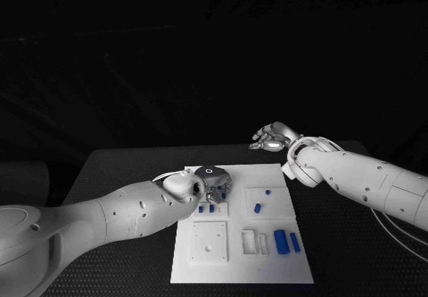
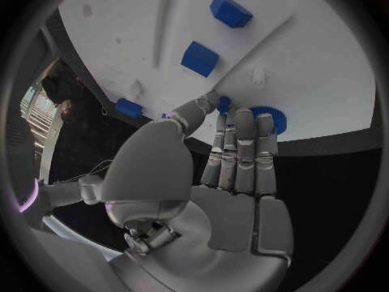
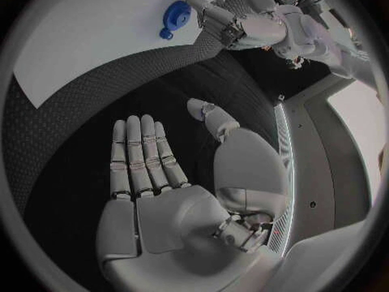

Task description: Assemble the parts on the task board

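Note:
The white task board lies in the middle of the table. My left hand hovers over its far left part. In the left wrist view its thumb and a fingertip are about to close on a small blue part, with the other fingers held straight. Just beyond them a blue gear sits near the board's edge. Two blue blocks stand in the board farther on. My right hand is raised past the board's far right corner, fingers spread and holding nothing. From there the gear and the left hand are also visible.
Two blue cylinders lie side by side at the board's near right. Small blue pieces stand in the right panel, with others just below my left hand. A square plate with holes takes up the near left.

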`<action>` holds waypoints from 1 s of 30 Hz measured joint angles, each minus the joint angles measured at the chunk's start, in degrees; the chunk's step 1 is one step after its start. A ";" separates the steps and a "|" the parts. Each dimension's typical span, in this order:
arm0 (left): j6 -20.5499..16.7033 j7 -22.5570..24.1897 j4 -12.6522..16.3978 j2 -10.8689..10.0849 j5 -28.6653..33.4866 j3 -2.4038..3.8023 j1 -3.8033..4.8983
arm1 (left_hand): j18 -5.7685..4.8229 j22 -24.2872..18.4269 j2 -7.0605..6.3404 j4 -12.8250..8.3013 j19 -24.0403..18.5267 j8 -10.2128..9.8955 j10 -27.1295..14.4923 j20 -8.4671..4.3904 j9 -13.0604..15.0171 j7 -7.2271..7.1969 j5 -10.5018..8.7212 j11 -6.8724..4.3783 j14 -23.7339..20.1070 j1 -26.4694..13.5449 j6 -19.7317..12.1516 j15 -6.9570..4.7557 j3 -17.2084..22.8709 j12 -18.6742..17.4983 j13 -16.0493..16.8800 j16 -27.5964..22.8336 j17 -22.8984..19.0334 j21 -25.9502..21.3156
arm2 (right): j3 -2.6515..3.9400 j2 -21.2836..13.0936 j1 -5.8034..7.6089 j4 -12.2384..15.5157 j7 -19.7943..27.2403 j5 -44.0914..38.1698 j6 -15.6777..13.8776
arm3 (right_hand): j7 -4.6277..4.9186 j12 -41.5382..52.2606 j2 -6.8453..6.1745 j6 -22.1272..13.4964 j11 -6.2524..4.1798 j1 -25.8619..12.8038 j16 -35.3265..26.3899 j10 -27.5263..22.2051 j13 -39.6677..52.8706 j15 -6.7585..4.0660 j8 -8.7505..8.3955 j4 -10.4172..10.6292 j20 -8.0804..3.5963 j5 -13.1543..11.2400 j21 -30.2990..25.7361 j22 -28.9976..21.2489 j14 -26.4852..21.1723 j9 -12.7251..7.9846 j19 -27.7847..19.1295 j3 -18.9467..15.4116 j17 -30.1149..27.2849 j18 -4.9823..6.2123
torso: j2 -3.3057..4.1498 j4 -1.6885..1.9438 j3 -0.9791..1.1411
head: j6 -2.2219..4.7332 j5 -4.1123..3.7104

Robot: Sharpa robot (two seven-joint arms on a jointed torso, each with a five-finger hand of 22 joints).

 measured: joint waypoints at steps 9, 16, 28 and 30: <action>0.36 0.02 -0.48 0.37 -0.01 0.06 -0.11 | 0.01 0.04 0.50 0.15 0.00 -0.01 0.60 0.00 -0.19 0.47 0.00 -0.20 0.00 -0.05 -0.11 0.00 -0.14 -0.09 -0.02 0.50 0.09 0.23 | 0.00 -0.02 0.00 0.06 -0.01 0.00 0.01 | 0.00 0.00 0.00 0.00 0.00 0.00 0.00 0.00 -0.02 0.00 0.00 0.00 0.00 0.00 0.00 -0.01 0.00 0.00 0.00 0.00 -0.03 0.00 | -0.01 -0.02 0.01 | -0.13 -0.10; 0.60 -0.09 -0.73 0.56 -0.02 0.11 -0.10 | 0.03 0.04 1.87 0.36 -0.01 -0.01 1.32 0.01 -0.35 0.36 0.22 -0.32 0.21 0.11 0.62 -0.20 0.04 -0.10 -0.10 0.89 0.10 0.45 | 0.00 0.00 0.00 0.06 -0.01 0.01 0.02 | 0.00 0.00 0.00 0.00 0.00 0.00 0.00 0.00 -0.07 0.00 0.00 0.00 0.00 0.00 0.00 0.05 0.00 0.01 0.00 0.00 -0.03 0.00 | -0.03 0.00 0.01 | -0.23 -0.14; 1.05 -0.38 -0.88 0.64 -0.02 0.13 -0.07 | 0.39 0.03 2.94 0.35 0.76 0.34 3.31 -0.30 -0.61 0.02 0.58 -0.55 1.04 0.52 2.19 -0.59 0.04 -0.11 -0.12 1.57 0.09 1.11 | 0.00 -0.01 0.00 0.07 -0.01 0.01 0.04 | 0.00 0.22 0.00 0.00 0.00 0.00 0.00 0.00 -0.12 0.00 0.00 0.00 0.00 0.00 0.00 0.04 0.00 0.01 0.00 0.00 -0.09 0.00 | -0.05 0.02 0.02 | -0.35 -0.18; 1.09 -0.48 -0.88 0.65 -0.02 0.13 -0.07 | 0.40 0.03 3.33 0.03 0.91 0.82 4.02 -0.30 -0.61 -0.27 0.67 -0.73 1.46 0.61 2.89 -0.62 0.36 -0.28 -0.12 1.61 0.09 1.34 | 0.00 -0.01 0.00 0.07 -0.01 0.01 0.04 | 0.00 0.22 0.02 0.00 0.00 -0.02 0.00 0.00 -0.11 0.00 0.00 0.00 0.00 0.00 0.00 0.04 0.00 -0.01 0.00 0.00 -0.12 0.00 | -0.05 0.02 0.00 | -0.36 -0.18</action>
